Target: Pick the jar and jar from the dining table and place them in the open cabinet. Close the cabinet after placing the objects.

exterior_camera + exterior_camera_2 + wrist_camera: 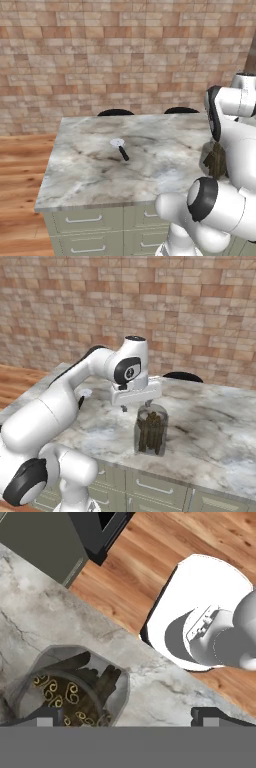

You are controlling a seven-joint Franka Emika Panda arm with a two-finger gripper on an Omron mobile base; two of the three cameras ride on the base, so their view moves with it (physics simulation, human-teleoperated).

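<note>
Brick wall (125,50) stands behind the marble counter (90,170). One jar (150,428) with brown sticks stands upright near the front edge of the counter. The white arm bends over the counter with the hand pointing down, and the gripper (136,406) hangs just above the jar, its jaws spread wide, holding nothing. A small utensil (120,147) lies well apart on the counter.

Clear jar (150,428) of brown sticks on grey-veined white table (210,431).
</note>
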